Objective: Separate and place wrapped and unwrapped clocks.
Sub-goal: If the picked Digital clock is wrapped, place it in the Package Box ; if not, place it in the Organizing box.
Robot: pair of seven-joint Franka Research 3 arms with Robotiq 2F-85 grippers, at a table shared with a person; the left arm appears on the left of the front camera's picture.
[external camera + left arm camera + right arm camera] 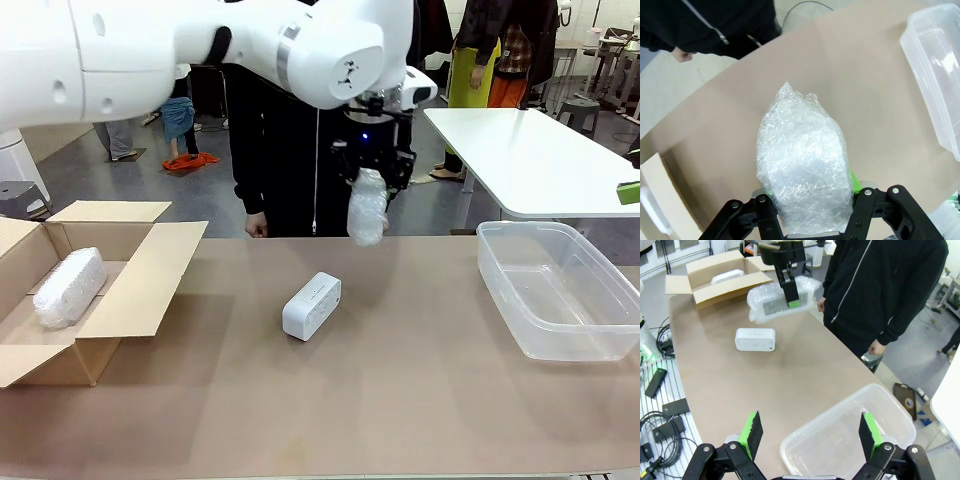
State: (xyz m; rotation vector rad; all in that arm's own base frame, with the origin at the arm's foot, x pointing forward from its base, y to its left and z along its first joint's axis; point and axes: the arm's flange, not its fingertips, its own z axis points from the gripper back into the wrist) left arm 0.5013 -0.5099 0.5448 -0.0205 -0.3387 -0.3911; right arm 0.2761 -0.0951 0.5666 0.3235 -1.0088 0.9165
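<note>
Brown table (420,400); bare clock (311,306), print unreadably small; wrapped clock (366,212) in left claw (371,180).

Grey floor (70,180) behind, a white table (530,150) at the right

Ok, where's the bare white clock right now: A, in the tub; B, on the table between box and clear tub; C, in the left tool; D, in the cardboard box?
B: the bare white clock lies on the table between the cardboard box and the clear tub, while the left tool holds a bubble-wrapped clock.
</note>
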